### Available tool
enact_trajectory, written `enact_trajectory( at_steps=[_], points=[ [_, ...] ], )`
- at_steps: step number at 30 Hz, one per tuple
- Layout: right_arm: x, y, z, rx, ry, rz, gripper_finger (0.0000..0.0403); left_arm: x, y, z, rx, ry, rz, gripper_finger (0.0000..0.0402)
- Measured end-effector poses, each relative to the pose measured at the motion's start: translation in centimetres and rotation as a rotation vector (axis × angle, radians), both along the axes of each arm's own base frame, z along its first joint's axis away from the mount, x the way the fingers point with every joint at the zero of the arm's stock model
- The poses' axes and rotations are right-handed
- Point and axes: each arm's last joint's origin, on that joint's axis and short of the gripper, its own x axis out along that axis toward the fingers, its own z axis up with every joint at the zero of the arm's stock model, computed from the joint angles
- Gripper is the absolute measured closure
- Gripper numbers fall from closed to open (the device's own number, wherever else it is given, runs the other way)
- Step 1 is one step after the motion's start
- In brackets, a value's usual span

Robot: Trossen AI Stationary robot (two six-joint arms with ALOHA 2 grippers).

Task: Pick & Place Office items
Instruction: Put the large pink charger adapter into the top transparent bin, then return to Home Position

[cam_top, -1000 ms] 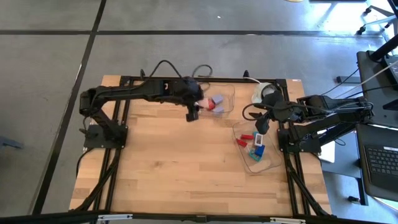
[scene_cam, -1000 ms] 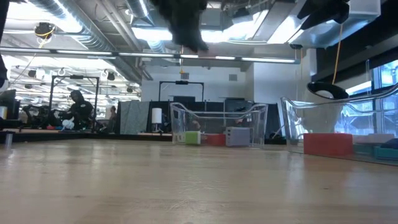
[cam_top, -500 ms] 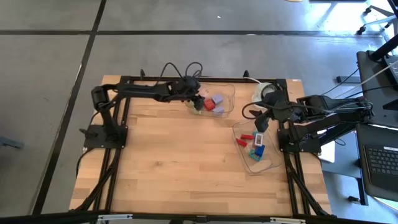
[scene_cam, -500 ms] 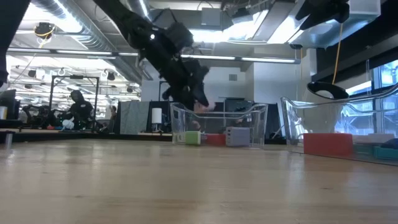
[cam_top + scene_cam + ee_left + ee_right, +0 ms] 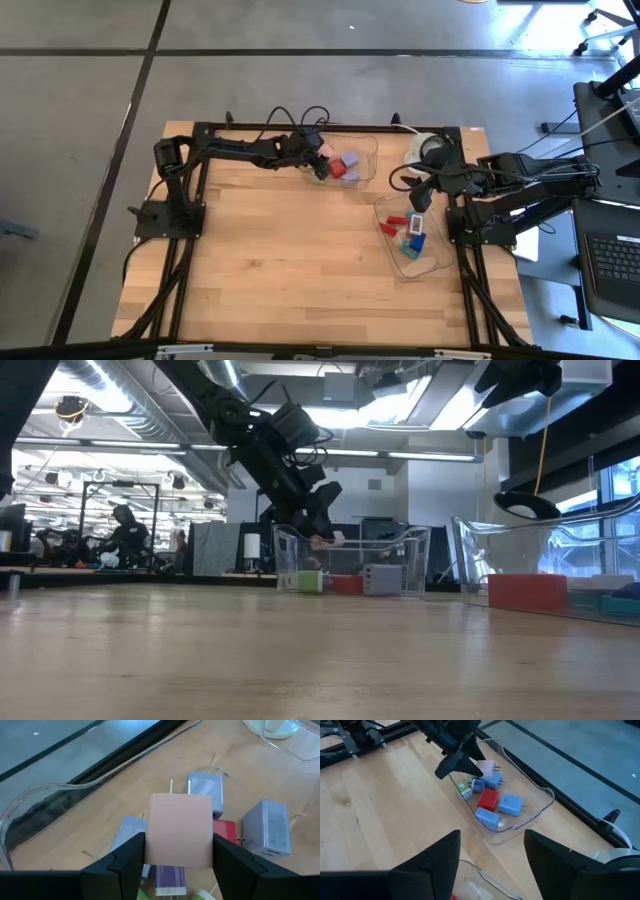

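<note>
Robotics lab or workshop: a bare wooden table (image 5: 280, 260) on a black metal frame sits on a grey concrete floor (image 5: 80, 90), and past the left gripper (image 5: 322, 532) the low view shows an open ceiling with exposed ducts (image 5: 110, 390) and strip lights (image 5: 400, 456). Well behind that gripper stand dark partitions (image 5: 215, 548), equipment racks and a person (image 5: 127, 530) at a bench. A laptop (image 5: 612, 262) sits off the table's edge, beyond the right gripper (image 5: 421, 200).

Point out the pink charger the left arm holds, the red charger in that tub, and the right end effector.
pink charger (image 5: 181, 829), left wrist view, front face
red charger (image 5: 488, 799), right wrist view, top face
right end effector (image 5: 421, 205), high view, between its fingertips
</note>
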Motion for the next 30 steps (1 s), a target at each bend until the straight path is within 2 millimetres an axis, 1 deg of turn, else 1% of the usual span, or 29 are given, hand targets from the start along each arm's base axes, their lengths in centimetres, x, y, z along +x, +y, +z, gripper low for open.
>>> enact_trajectory(
  at_steps=[3,7,12,17,22,26,30],
  points=[
    [0.0,0.0,0.0,0.000,0.000,0.000,0.0182,0.0,0.0,0.0,0.004,-0.004,-0.007,0.0197],
    [0.0,0.0,0.0,0.000,0.000,0.000,0.0182,0.1,0.0,0.0,0.001,-0.004,-0.035,0.0170],
    [0.0,0.0,0.0,0.003,-0.002,-0.002,0.0182,0.1,0.0,0.1,-0.007,-0.015,-0.030,0.0141],
    [0.0,0.0,0.0,0.003,-0.002,-0.002,0.0182,0.0,-0.4,1.0,0.018,-0.024,-0.056,0.0137],
    [0.0,0.0,0.0,-0.021,0.014,0.020,0.0182,-0.6,-1.1,3.9,0.060,-0.093,-0.076,0.0139],
    [0.0,0.0,0.0,-0.079,0.053,0.077,0.0182,-1.5,-1.9,7.0,0.095,-0.173,-0.084,0.0140],
    [0.0,0.1,0.0,-0.029,0.042,0.082,0.0182,-2.8,-3.2,10.1,0.128,-0.249,-0.104,0.0140]
  ],
)
